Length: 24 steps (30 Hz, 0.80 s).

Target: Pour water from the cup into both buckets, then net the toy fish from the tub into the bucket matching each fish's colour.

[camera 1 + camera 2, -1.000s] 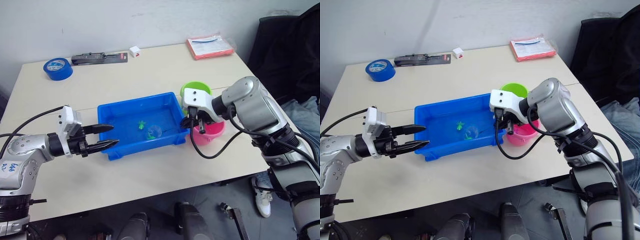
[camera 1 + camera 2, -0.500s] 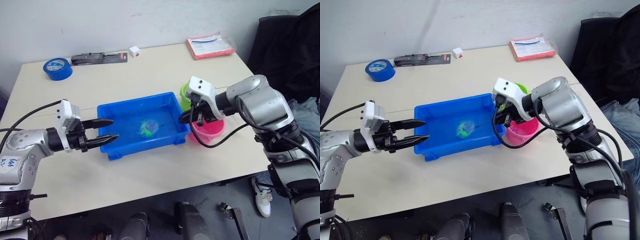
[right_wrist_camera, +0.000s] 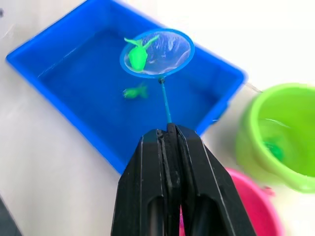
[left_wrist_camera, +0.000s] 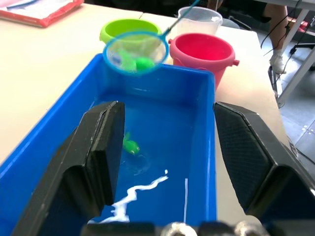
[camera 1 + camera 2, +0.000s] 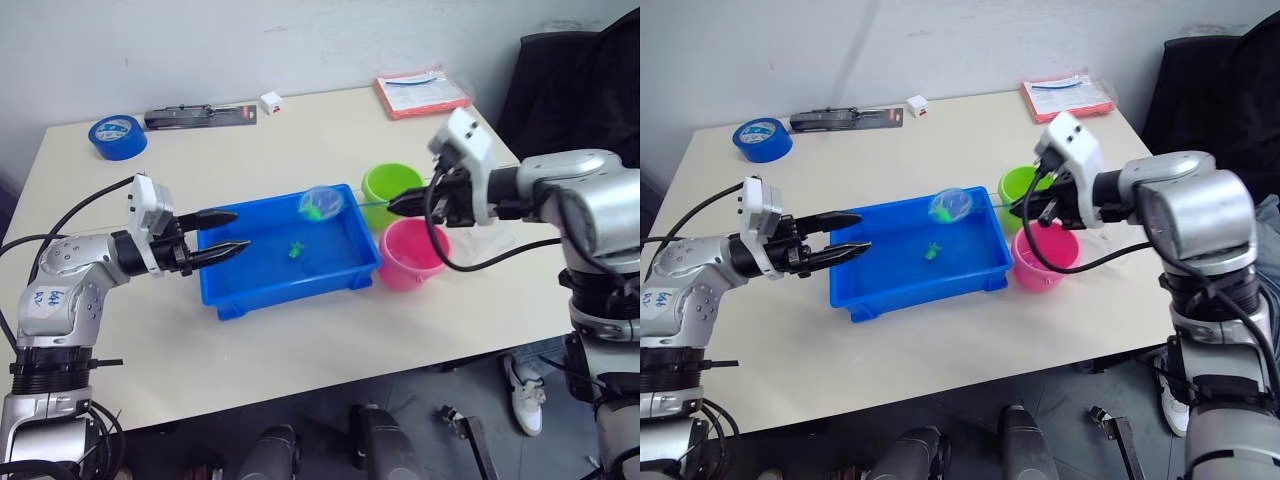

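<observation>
Net w/ green fish in mesh, held raised over far rim of blue tub, handle pinched in closed fingers of right gripper. Second green fish lay in tub water. Green bucket & pink bucket just beside tub's right end; clear cup behind pink one. Left gripper w/ jaws apart, empty, fingertips over tub's left end. Blue tape roll well apart at far left of table.

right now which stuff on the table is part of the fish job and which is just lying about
In use: net holding a green fish, blue tub, green bucket, pink bucket, clear cup.

Lying about: blue tape roll, black packaged tool, small white box, red folder.
</observation>
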### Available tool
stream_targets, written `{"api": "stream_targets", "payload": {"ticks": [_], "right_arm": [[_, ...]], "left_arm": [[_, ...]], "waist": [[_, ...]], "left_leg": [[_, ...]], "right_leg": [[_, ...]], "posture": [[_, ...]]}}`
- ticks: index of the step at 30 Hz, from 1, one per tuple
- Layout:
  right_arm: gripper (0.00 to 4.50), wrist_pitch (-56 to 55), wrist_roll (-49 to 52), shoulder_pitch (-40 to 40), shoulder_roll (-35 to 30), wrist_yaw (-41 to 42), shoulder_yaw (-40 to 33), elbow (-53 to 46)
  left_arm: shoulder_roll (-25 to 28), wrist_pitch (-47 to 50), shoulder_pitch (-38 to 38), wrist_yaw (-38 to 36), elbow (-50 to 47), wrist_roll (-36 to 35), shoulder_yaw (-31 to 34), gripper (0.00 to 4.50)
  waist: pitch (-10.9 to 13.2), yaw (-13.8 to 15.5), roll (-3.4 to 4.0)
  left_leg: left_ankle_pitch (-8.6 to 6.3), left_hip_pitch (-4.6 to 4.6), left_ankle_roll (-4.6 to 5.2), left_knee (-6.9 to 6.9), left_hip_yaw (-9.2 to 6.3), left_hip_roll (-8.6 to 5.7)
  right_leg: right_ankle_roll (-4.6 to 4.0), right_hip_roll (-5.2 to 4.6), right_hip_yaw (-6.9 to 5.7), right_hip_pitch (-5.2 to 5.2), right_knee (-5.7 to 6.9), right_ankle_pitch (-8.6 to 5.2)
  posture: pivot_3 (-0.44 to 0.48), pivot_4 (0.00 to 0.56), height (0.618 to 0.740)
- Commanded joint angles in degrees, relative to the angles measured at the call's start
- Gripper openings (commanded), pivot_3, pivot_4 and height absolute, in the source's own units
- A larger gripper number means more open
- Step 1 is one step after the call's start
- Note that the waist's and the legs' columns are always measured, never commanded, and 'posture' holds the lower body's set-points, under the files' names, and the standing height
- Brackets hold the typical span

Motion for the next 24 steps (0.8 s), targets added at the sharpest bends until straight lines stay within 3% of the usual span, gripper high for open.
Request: {"api": "stream_targets", "payload": {"ticks": [1, 7, 14, 24], "right_arm": [[0.78, 0.76, 1.42, 0.15, -2.41, -3.96, -4.95, -1.84], [0.78, -4.22, -0.53, 1.88, -5.64, -10.38, -6.51, 1.27], [0.78, -22.3, -8.44, 7.18, -9.27, -14.79, 0.18, 1.66], [0.78, -49.55, -30.36, 15.64, -14.86, -22.41, 11.63, -1.29]], "left_arm": [[-0.56, -2.43, -3.29, -1.37, 2.99, 1.26, -1.01, 3.1], [-2.08, -4.95, -7.8, -3.61, 8.49, 3.16, -2.96, 3.1], [-2.99, -6.69, -10.31, -5.32, 11.9, 4.53, -4.04, 3.1], [-3.29, -7.15, -10.53, -6.08, 12.56, 4.98, -4.23, 3.1]], "waist": [[0.0, -0.04, 0.0], [0.0, -0.11, 0.0], [0.0, -0.19, 0.0], [0.0, -0.1, 0.0]], "left_leg": [[0.0, 0.0, 0.0, 0.01, 0.0, 0.0], [0.0, 0.0, 0.0, 0.0, 0.02, -0.01], [0.0, -0.01, 0.0, 0.0, 0.05, -0.01], [0.0, -0.02, 0.0, 0.02, 0.08, -0.03]], "right_leg": [[0.0, 0.0, -0.01, 0.0, 0.0, 0.0], [0.0, -0.01, 0.01, -0.01, 0.02, 0.0], [0.01, -0.01, 0.0, -0.04, 0.02, 0.0], [0.01, 0.0, -0.02, -0.08, -0.03, 0.0]], "posture": [[0.0, 0.15, 0.74], [0.0, 0.15, 0.74], [0.0, 0.15, 0.74], [0.0, 0.15, 0.74]]}}
